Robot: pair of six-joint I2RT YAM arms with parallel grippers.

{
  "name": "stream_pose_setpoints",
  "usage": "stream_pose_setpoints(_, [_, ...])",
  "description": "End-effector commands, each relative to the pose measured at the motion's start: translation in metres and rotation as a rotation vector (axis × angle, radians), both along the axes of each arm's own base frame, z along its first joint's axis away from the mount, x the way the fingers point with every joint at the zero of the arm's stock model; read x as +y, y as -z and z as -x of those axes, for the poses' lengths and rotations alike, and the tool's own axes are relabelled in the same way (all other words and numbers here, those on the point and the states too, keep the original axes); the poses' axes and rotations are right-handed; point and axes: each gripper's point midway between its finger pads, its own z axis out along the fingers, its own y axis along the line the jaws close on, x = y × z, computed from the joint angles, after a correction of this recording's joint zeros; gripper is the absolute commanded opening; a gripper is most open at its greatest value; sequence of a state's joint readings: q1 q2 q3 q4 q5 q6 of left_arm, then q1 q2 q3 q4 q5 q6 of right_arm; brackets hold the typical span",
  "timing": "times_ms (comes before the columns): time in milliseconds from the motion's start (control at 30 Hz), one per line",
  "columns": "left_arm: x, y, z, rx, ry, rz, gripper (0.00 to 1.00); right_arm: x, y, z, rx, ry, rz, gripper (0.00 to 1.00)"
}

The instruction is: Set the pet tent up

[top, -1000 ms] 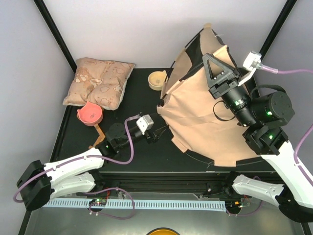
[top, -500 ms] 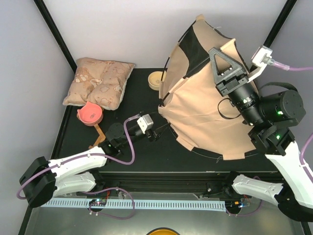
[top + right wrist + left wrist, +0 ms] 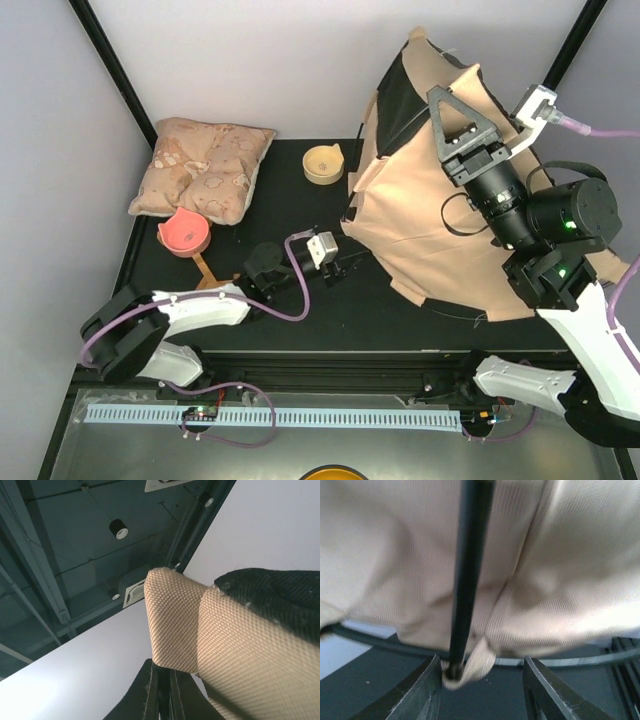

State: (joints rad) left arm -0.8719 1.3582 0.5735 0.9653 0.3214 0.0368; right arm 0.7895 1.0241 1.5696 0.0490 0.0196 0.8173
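Observation:
The pet tent (image 3: 430, 230) is a tan canvas shell with black floor panels, tilted up off the table at the right. My right gripper (image 3: 440, 95) is raised high and shut on its top edge; the right wrist view shows tan fabric (image 3: 175, 625) pinched between the shut fingers (image 3: 167, 680), with black floor fabric (image 3: 270, 590) beside it. My left gripper (image 3: 345, 265) is low at the tent's near-left corner. In the left wrist view a thin black pole (image 3: 467, 580) runs down into a fabric pocket (image 3: 465, 670) resting against the left finger, and the jaws (image 3: 482, 680) stand open around it.
A beige patterned pillow (image 3: 205, 168) lies at the back left. A tan bowl (image 3: 323, 163) sits behind the tent and a pink bowl (image 3: 184, 232) near the left edge. Black frame posts stand at the back corners. The table (image 3: 300, 315) is black.
The right arm has barely moved and still holds the tent up. The left gripper has moved right to the tent's corner and its jaws have narrowed.

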Motion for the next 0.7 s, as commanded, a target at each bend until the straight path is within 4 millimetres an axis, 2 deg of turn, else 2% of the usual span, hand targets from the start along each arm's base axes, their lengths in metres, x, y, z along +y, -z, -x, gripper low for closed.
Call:
stream_pose_setpoints(0, [-0.009, -0.004, 0.002, -0.003, 0.056, 0.055, 0.46, -0.037, -0.054, 0.037, -0.120, -0.044, -0.195, 0.01])
stream_pose_setpoints(133, [-0.006, -0.005, 0.004, -0.016, 0.058, 0.096, 0.46, -0.034, -0.041, 0.030, -0.081, -0.034, -0.173, 0.01])
stream_pose_setpoints(267, [-0.005, -0.005, 0.009, 0.020, 0.089, 0.095, 0.44, -0.042, -0.027, 0.026, -0.046, 0.003, -0.189, 0.01])
stream_pose_setpoints(333, [-0.005, -0.003, 0.011, 0.048, 0.099, 0.099, 0.38, -0.044, -0.024, 0.026, -0.044, 0.013, -0.189, 0.01])
stream_pose_setpoints(400, [-0.003, -0.006, 0.012, 0.070, 0.104, 0.112, 0.27, -0.045, -0.024, 0.027, -0.047, 0.017, -0.183, 0.01])
stream_pose_setpoints(600, [0.002, -0.018, 0.015, 0.076, 0.108, 0.137, 0.22, -0.042, -0.015, 0.022, -0.036, 0.033, -0.161, 0.01])
stream_pose_setpoints(667, [0.003, -0.022, 0.016, 0.075, 0.103, 0.136, 0.15, -0.043, -0.013, 0.021, -0.034, 0.046, -0.158, 0.01])
